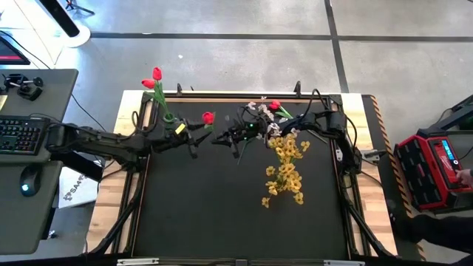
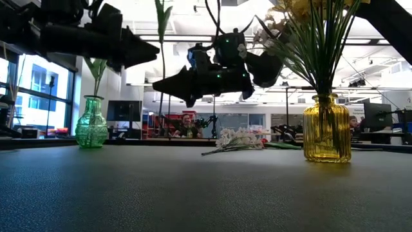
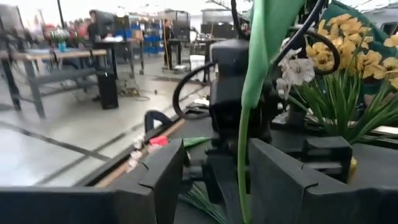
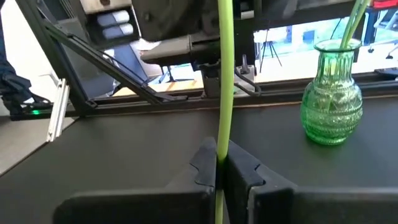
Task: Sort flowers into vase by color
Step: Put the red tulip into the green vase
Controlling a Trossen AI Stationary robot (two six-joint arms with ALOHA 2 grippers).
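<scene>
Nearest the low camera we see the bare, dark, pebbled table top [image 2: 193, 200], with free room across its whole near half. Reading left to right, a green glass vase [image 2: 91, 122] stands at the far left edge holding red tulips [image 1: 156, 77]. Just right of it the left gripper [image 3: 214, 168] hangs above the mat with its jaws parted; a green stem [image 3: 244, 143] runs between its fingers without clear contact. That stem belongs to a third red tulip [image 1: 208, 117] held aloft near the table's middle. The right gripper [image 4: 216, 163], facing the left one, has its fingers pressed tight on this stem. Behind it whitish sprays [image 2: 237, 139] and another red tulip [image 1: 275, 106] lie flat by the far edge. Farther right a yellow glass vase [image 2: 327, 129] carries the yellow blossom sprays [image 1: 287, 168]. A pale wooden border [image 1: 369, 125] frames the mat. Beyond the table we see a concrete floor [image 1: 222, 59], workbenches, and seated people in the background.
</scene>
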